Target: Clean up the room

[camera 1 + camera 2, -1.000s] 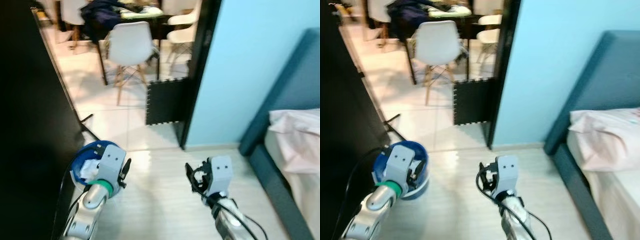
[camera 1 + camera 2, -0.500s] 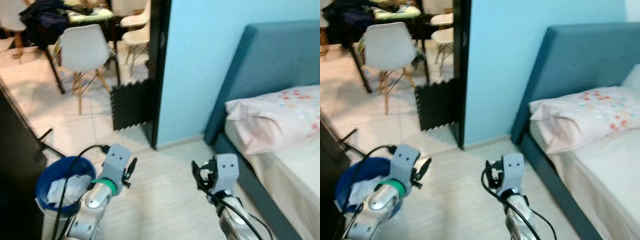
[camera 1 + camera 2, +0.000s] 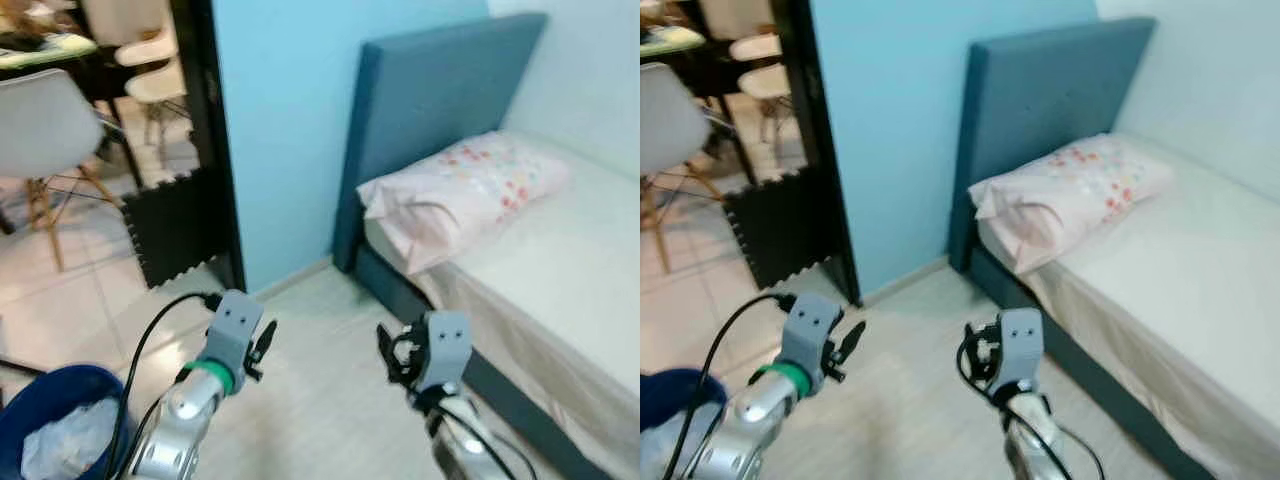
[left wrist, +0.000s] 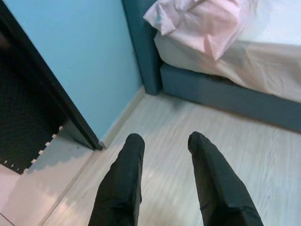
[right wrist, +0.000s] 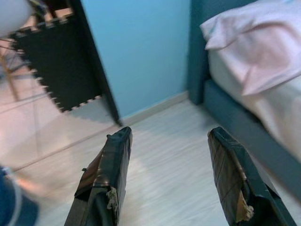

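Bedroom floor, blue bin beside left end effector

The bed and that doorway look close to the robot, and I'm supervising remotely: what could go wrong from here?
The bed frame runs just beside the right gripper; a careless swing might knock it. A black cable loops loosely off the left arm near the left gripper and could snag. The blue bin stands low at the robot's left by the black door frame, easy to kick while walking.
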